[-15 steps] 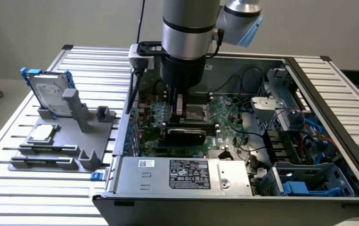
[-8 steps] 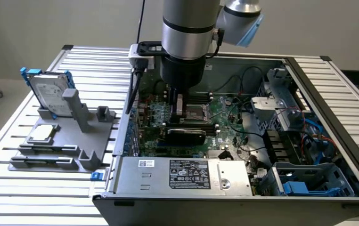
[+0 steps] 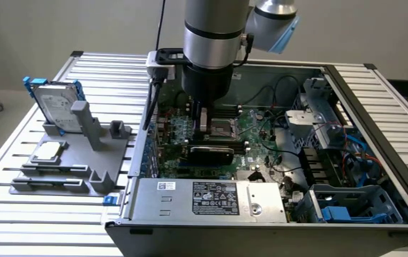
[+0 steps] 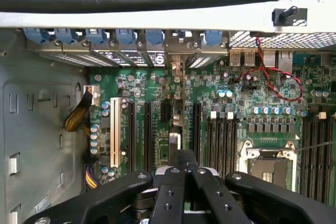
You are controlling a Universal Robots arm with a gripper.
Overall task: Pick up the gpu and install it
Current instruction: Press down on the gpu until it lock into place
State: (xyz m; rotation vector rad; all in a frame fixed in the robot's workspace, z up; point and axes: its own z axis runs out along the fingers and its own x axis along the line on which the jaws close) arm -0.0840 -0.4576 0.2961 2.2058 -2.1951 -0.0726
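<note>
Since the fingers meet with no gap between them, we read the tool [image 4: 184,157] as pressed together, low in the centre of the wrist view. We cannot tell whether it nips anything between the tips. Directly ahead of the tips, the gpu [image 4: 176,111] shows edge-on as a thin strip running up the middle of that frame, toward the row of blue clips [image 4: 126,36] near the top. Its long axis therefore lies straight along the tool's line of sight, parallel to the black slots [image 4: 147,129] beside it. The tool sits over the end farthest from the clips.

In the exterior view the tool [image 3: 202,127] hangs in the upper centre of the frame. The gpu [image 3: 211,155] turns its black rounded cooler toward us just below the tool in the picture, long side running across the frame. It stands upright on the motherboard [image 3: 261,136] inside the open case [image 3: 375,107] and looks to us to be at its slot, though the seating is hidden. We judge the relation that matters to be vertical: the tool is above the top edge, either close or touching. Well apart, at the left of the frame, the hard drive [image 3: 52,99] stands on the counter [image 3: 104,69].
</note>
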